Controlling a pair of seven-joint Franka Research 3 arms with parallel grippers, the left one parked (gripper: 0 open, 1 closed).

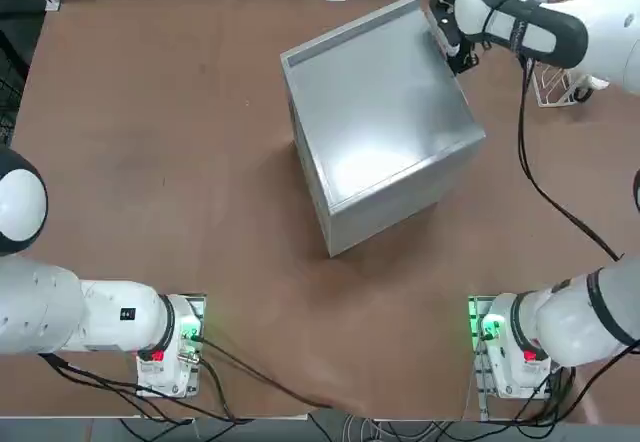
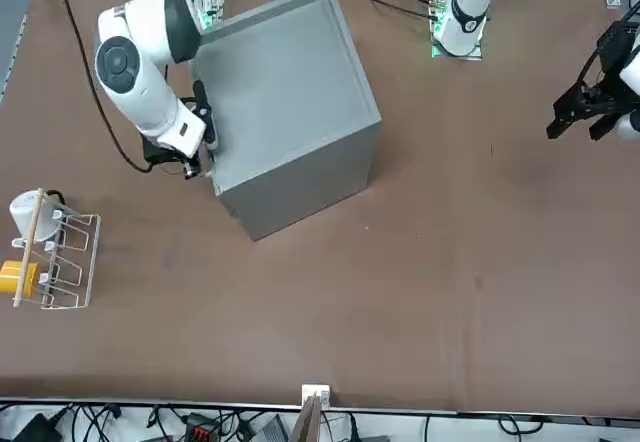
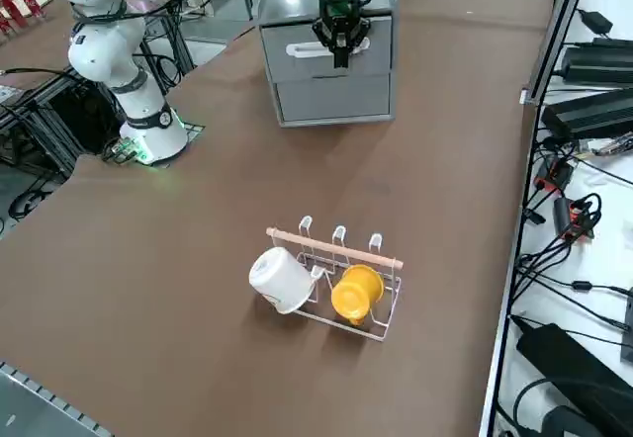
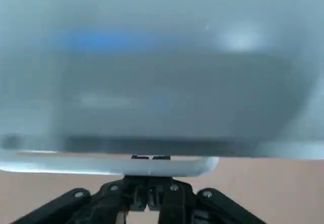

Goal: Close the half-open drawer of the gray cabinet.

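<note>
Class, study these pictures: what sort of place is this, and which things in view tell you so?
Probably a robotics lab: the right gripper presses the gray cabinet at its drawer on a brown table, with power bricks and cables alongside.

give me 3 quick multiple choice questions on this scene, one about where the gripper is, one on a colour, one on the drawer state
1. Where is the right gripper?
A. over the rack
B. at the front of the gray cabinet
C. parked near its base

2. What colours are the two cups on the wire rack?
A. white and yellow
B. red and blue
C. both green

3. How does the drawer stand?
A. pulled fully out
B. removed
C. front about flush with the cabinet's face

Answers: 1 B, the fingers sit at the drawer's handle; 2 A, white cup beside yellow cup; 3 C, no wooden side walls show.
</note>
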